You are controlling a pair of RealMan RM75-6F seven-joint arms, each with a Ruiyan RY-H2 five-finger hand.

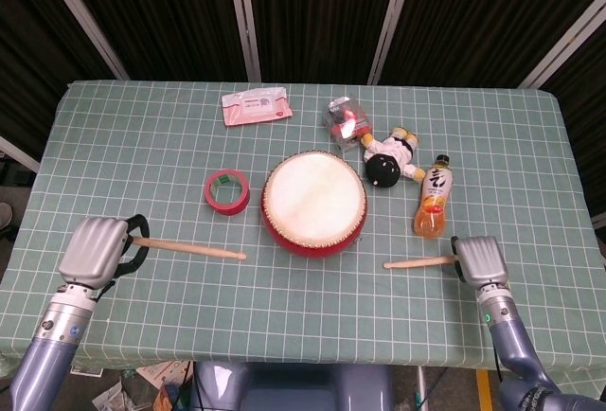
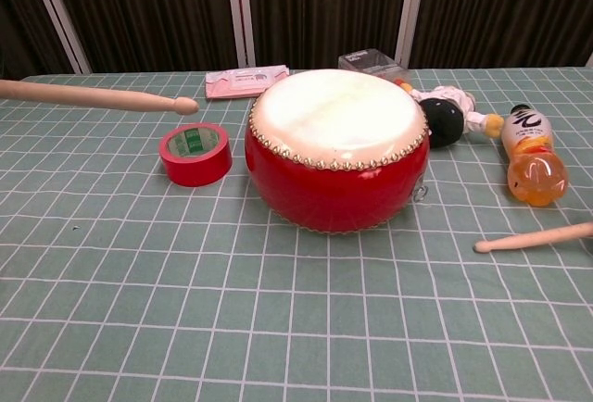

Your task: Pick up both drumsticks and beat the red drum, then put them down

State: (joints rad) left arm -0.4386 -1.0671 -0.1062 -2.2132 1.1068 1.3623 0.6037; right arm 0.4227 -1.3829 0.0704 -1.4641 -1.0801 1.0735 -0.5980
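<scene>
The left robot hand (image 1: pixel 95 252) grasps one drumstick (image 1: pixel 187 248) by its butt end; in the chest view that stick (image 2: pixel 97 97) hangs above the tabletop (image 1: pixel 142 146), tip pointing toward the red drum (image 1: pixel 313 203) but stopping short of it, over the red tape roll (image 2: pixel 195 153). The right robot hand (image 1: pixel 479 259) is closed around the butt of the other drumstick (image 1: pixel 420 262), whose shaft (image 2: pixel 533 236) lies low, at or just above the cloth, its tip aimed at the drum and apart from it. So both sticks appear to be in hand, with the left one raised clear and the right one barely off the surface, if at all. Neither tip is over the drumhead, so by my reading the beating is either not yet begun or between strokes, and setting the sticks down remains. Beyond the drum sit a plush doll (image 1: pixel 390 160), a small clear box (image 1: pixel 343 118) and a wipes pack (image 1: pixel 257 106), and to the drum's right an orange drink bottle.
</scene>
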